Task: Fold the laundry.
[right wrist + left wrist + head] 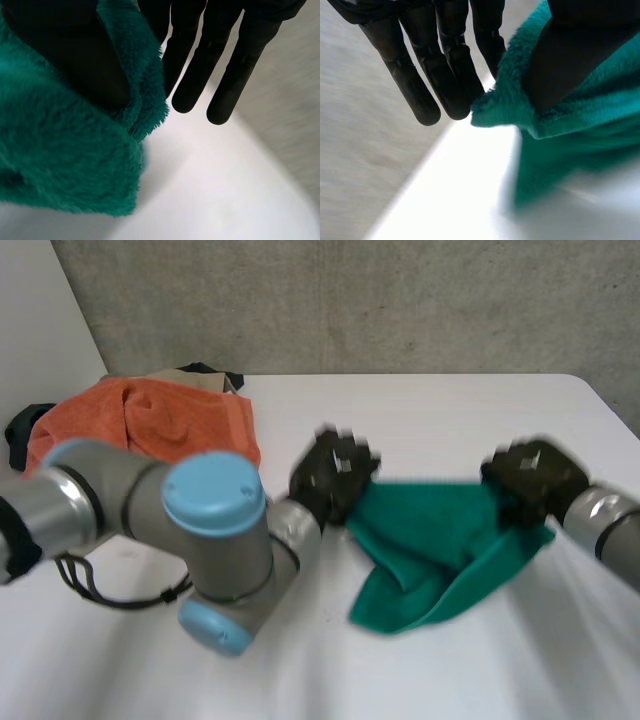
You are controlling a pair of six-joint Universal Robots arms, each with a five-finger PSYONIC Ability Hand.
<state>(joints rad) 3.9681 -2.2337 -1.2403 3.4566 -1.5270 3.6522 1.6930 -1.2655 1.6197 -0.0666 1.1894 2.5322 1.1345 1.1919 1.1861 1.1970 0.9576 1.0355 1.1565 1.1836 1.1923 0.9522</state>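
With the left hand and right hand each pinching a corner of the green towel, I fear these shallow grips letting one slip free.

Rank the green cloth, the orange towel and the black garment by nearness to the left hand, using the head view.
1. green cloth: pinched in the left hand.
2. orange towel: off to that hand's left.
3. black garment: beyond the towel, farthest left.
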